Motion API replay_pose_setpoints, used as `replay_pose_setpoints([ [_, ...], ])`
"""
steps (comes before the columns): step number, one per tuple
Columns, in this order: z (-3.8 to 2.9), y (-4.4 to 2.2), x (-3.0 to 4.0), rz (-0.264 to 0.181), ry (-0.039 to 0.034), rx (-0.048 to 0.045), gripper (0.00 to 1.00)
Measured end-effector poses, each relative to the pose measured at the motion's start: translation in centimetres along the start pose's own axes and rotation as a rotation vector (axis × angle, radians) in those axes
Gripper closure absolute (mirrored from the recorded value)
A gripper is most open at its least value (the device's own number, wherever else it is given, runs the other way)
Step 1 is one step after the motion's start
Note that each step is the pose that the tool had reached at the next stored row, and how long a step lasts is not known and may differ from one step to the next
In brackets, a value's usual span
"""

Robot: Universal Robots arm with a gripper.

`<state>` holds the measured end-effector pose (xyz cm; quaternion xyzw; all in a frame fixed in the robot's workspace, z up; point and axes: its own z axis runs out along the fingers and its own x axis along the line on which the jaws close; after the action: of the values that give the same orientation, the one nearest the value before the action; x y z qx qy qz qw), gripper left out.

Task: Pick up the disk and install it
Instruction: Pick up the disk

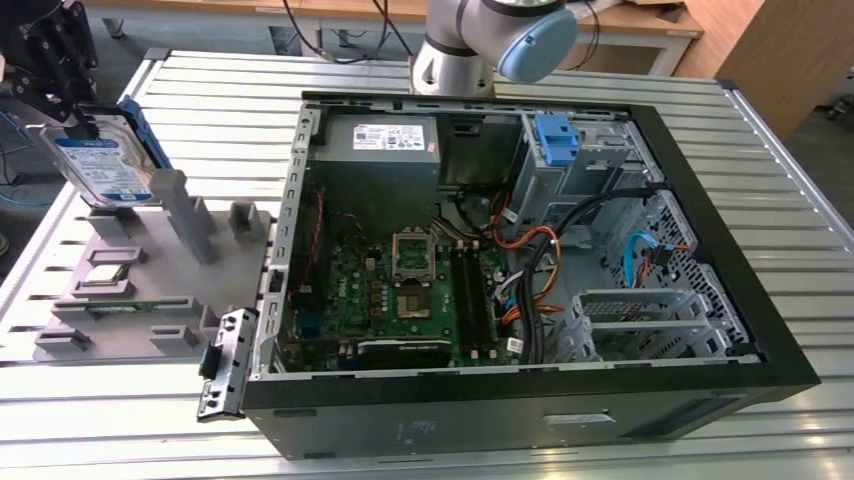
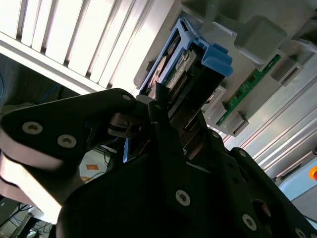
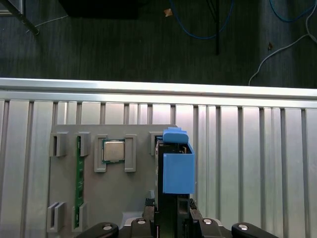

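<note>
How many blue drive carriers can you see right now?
1. It frames the disk at the exterior view's left, held by the hand; the blue part in the computer case is a drive-bay latch. More may be hidden.

In the second wrist view my fingers [image 2: 163, 134] hide most of the disk [image 2: 176, 69] — its label is out of sight. In the exterior view the top edge cuts off my arm [image 1: 487, 45].

1. The arm [image 1: 454, 55] is seen as a silver-grey cylinder, closed by a round pale blue cap [image 1: 545, 45].
2. The gripper [image 2: 153, 102] is built of black links, fastened with silver screws [image 2: 183, 198].
</note>
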<state>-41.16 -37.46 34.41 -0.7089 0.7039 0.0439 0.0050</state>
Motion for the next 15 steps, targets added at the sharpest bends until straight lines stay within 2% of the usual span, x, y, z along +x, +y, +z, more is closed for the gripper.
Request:
replay_pose_setpoints([
  [7,-0.19,0.01,-0.02,0.000,0.0001,-0.0002,0.65],
  [15,-1.52,0.09,-0.11,-0.001,0.0000,0.0000,0.65],
])
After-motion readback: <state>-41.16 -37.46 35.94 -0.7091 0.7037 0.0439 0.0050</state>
